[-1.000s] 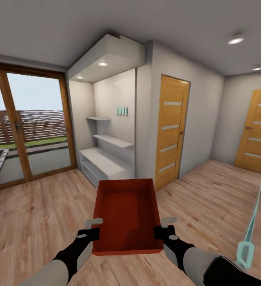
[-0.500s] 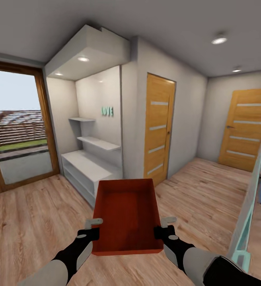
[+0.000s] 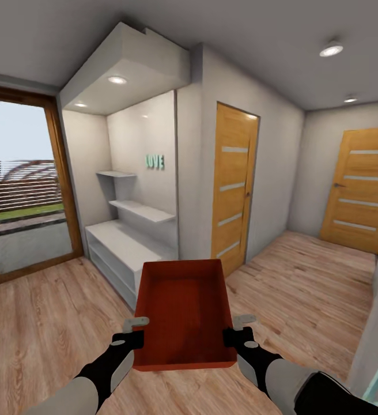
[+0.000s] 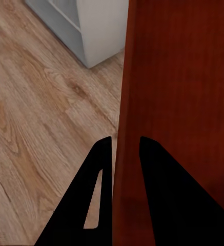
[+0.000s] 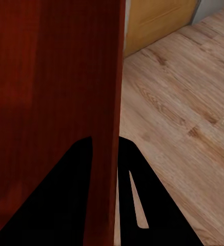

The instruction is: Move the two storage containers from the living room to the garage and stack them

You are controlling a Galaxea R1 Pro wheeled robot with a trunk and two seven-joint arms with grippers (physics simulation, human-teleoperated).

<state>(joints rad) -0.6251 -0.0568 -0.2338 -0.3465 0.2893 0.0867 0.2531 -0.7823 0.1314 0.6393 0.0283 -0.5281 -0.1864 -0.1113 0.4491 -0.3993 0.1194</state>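
I carry one orange-red storage container [image 3: 183, 311] level in front of me, above the living room's light wood-plank floor. My left gripper [image 3: 136, 329] is shut on its left wall, and my right gripper [image 3: 239, 327] is shut on its right wall. The left wrist view has that thin red container wall [image 4: 125, 92] clamped between two dark fingers [image 4: 99, 179]. In the right wrist view the opposite container wall [image 5: 117, 77] is pinched the same way between dark fingers [image 5: 135, 195]. The container is empty inside.
A white alcove with shelves [image 3: 137, 213] and a low cabinet [image 3: 125, 253] stands just ahead on the left. A wood-framed glass door [image 3: 22, 190] is at far left. Two orange doors [image 3: 232, 184] [image 3: 359, 190] are ahead and to the right, with open plank floor [image 3: 304, 276] between.
The whole view has swung to the right: the glass door slid left and the far orange door came further into view. The container and both grippers keep the same hold.
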